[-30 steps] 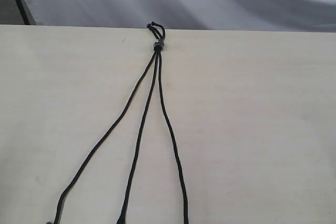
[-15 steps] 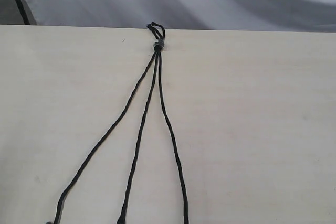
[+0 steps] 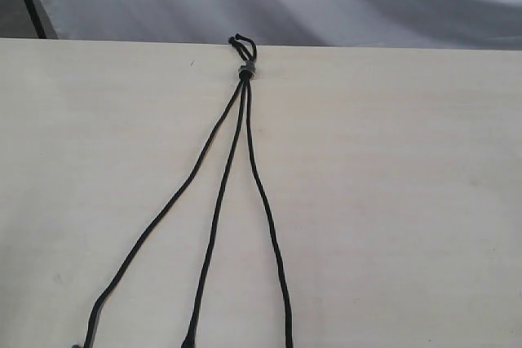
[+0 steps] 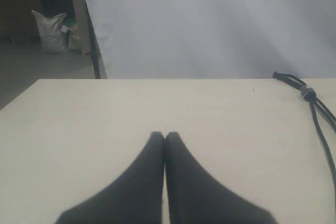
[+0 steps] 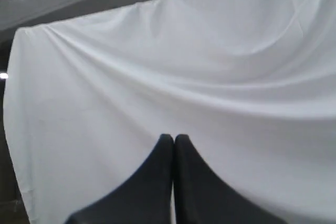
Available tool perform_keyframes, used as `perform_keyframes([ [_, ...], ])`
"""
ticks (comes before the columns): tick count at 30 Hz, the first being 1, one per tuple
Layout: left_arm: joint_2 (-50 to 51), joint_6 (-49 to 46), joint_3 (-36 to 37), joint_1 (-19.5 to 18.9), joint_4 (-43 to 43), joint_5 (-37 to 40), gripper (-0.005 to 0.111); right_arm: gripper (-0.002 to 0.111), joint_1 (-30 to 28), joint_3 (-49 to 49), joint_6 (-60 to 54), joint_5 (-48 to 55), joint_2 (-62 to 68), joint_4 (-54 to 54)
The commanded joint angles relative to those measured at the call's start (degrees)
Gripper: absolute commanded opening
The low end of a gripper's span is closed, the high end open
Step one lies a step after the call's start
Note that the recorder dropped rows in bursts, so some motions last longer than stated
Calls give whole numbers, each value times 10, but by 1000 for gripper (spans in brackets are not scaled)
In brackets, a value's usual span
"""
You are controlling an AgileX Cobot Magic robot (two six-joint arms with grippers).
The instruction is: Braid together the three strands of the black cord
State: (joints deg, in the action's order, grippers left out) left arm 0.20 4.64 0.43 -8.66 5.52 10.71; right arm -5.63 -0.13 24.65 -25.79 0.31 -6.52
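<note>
3 strands (image 3: pixel 214 226) fanned unbraided on table (image 3: pixel 408 201); left gripper (image 4: pixel 165 136), right gripper (image 5: pixel 174 137) closed, empty.

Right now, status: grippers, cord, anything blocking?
Left gripper shut, empty, over the table. Right gripper shut, empty, facing the white backdrop. Three strands fanned flat from the grey-banded knot, unbraided. Nothing seen lying across them.

3 strands (image 3: pixel 214 218) fanned on table (image 3: pixel 408 201)
</note>
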Motion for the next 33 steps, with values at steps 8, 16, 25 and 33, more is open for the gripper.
perform_keyframes([
  [8,-2,175,-4,-1,-183,-240,0,0,26,1,129,53,-3,-124],
  [16,36,228,-63,-1,43,-440,0,-1,88,-43,210,138,62,-234],
  [25,511,488,-328,-1,442,-288,0,-1,389,-298,280,232,681,-310],
  [33,651,603,-375,-1,557,-291,0,0,547,-696,204,723,1047,-268],
])
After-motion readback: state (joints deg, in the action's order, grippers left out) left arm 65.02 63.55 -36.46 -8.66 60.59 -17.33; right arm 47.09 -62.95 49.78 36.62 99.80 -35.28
